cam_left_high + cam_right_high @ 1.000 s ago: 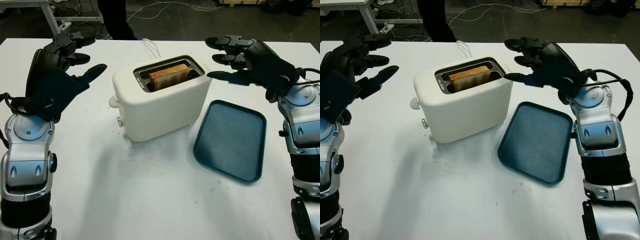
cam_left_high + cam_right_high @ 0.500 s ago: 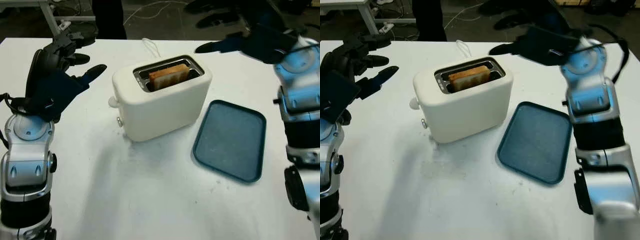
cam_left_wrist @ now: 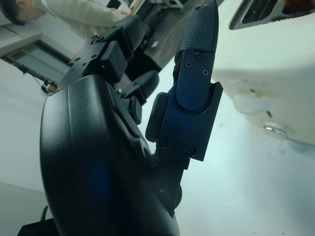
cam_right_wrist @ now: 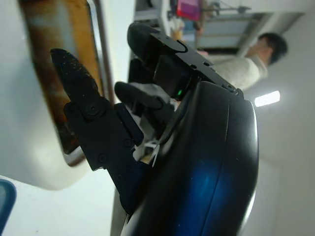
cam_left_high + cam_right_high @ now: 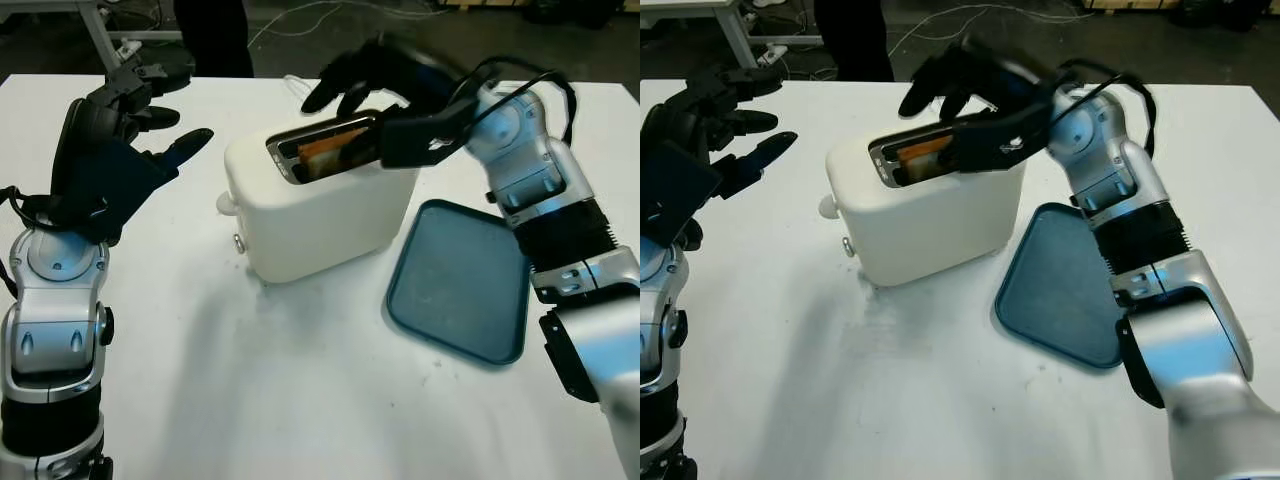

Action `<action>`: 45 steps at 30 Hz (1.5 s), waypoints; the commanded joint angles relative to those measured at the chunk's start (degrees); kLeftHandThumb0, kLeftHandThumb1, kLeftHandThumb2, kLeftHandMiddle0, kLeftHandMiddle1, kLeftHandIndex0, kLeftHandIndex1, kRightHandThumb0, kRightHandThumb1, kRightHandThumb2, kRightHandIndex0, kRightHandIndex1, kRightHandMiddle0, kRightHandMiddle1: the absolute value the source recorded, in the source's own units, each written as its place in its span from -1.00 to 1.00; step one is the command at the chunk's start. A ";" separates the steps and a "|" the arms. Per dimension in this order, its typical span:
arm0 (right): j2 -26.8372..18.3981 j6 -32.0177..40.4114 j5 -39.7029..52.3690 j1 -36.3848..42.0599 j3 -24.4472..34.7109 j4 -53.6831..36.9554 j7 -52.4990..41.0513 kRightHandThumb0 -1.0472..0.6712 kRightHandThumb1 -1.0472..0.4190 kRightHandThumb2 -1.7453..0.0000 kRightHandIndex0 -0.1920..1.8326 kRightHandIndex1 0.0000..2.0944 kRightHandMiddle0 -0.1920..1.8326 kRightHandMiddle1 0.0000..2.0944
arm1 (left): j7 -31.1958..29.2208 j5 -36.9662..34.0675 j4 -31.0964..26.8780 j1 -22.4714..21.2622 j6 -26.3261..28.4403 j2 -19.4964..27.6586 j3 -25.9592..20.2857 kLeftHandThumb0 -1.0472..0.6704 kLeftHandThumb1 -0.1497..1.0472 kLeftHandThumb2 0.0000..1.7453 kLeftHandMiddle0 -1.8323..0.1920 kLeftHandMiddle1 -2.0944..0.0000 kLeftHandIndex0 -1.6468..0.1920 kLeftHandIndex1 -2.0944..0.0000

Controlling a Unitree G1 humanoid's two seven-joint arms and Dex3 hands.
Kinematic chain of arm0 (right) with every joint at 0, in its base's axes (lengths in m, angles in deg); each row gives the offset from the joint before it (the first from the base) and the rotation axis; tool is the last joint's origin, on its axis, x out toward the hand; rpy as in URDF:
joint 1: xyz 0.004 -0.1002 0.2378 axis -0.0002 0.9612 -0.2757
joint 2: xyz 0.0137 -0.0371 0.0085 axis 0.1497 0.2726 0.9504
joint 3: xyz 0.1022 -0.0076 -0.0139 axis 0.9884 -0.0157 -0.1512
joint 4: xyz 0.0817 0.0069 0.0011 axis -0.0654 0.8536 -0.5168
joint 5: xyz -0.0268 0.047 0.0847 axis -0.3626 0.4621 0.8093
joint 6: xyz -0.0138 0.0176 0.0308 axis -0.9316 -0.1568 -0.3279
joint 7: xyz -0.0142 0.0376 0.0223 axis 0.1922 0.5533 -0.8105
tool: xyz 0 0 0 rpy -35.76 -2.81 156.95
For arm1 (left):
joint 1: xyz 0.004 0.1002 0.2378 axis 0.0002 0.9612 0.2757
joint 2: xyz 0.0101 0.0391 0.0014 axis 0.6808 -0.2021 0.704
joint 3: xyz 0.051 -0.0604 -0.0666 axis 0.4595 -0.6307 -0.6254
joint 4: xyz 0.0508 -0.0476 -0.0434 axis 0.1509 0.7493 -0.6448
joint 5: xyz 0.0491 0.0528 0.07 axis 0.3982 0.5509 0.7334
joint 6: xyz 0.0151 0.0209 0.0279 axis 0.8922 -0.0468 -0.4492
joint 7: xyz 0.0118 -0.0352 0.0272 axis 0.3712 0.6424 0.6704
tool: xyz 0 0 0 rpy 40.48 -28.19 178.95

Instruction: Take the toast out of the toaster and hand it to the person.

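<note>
The task is sitting just past its start: the toast [image 5: 322,152] is standing in the slot of the white toaster [image 5: 320,215] on the table [image 5: 300,380], not yet gripped or lifted. The right hand [image 5: 365,75] is hovering just above the slot, holding nothing, its fingers [image 4: 74,73] uncurled and pointing down toward the bread. The left hand [image 5: 110,150] is waiting open over the table, well apart from the toaster's other side. A dark blue tray [image 5: 460,285] is lying beside the toaster. Grasping, pulling out and handing over to the person [image 4: 246,64] all remain.
</note>
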 commanded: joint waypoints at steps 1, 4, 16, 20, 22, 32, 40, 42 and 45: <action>0.49 -3.09 -1.71 -1.89 -1.02 2.19 1.45 -0.17 -0.37 1.00 0.06 -0.42 0.15 -0.86 | 0.62 0.58 0.37 -0.02 -1.04 0.15 -0.23 -0.62 0.79 -0.85 0.54 0.19 0.34 0.57; 0.98 -5.14 -2.96 -2.28 -1.66 4.58 2.47 -0.16 -0.37 1.00 0.07 -0.40 0.17 -0.86 | 0.68 0.46 0.53 0.11 -1.50 0.00 -0.25 -0.61 0.79 -0.85 0.54 0.19 0.34 0.57; 0.69 -2.50 -3.22 -1.57 -1.59 2.64 -0.68 -0.13 -0.43 0.98 0.10 -0.38 0.24 -0.87 | 0.71 0.41 0.73 0.11 -1.40 0.00 -0.25 -0.61 0.79 -0.85 0.54 0.20 0.34 0.57; -0.13 -3.14 -4.58 -0.57 -1.89 0.90 -0.34 -0.23 -0.49 0.99 0.24 0.08 0.44 -0.73 | 0.68 0.41 0.70 0.16 -1.65 0.04 -0.24 -0.61 0.79 -0.86 0.54 0.20 0.34 0.57; -1.08 -4.55 -6.90 -0.05 -2.66 0.13 1.15 -0.35 -0.57 0.99 0.26 0.37 0.35 -0.27 | 0.63 0.47 0.71 0.26 -1.78 0.15 -0.24 -0.61 0.79 -0.85 0.54 0.20 0.34 0.57; -2.52 -10.21 -12.62 0.28 -3.36 1.25 10.72 -0.33 -0.83 0.71 0.34 0.67 0.08 0.64 | 0.74 0.48 0.50 0.53 -1.40 -0.36 -0.34 -0.60 0.79 -0.86 0.54 0.20 0.34 0.58; -2.39 -9.51 -10.04 -2.46 0.44 3.03 13.37 -0.31 -0.83 0.70 0.35 0.67 0.07 0.67 | 0.59 0.69 0.08 0.53 -0.80 -0.36 -0.28 -0.60 0.79 -0.87 0.55 0.19 0.34 0.57; -2.22 -8.62 -8.86 -3.67 2.05 3.45 13.07 -0.32 -0.83 0.70 0.34 0.67 0.07 0.67 | 0.55 0.70 0.08 0.60 -0.97 -0.30 -0.29 -0.60 0.79 -0.87 0.55 0.19 0.34 0.57; -1.93 -5.96 -7.05 -5.57 4.50 3.65 12.16 -0.31 -0.83 0.69 0.34 0.67 0.06 0.67 | 0.68 0.50 0.09 0.61 -0.85 -0.59 -0.40 -0.61 0.79 -0.86 0.55 0.19 0.34 0.58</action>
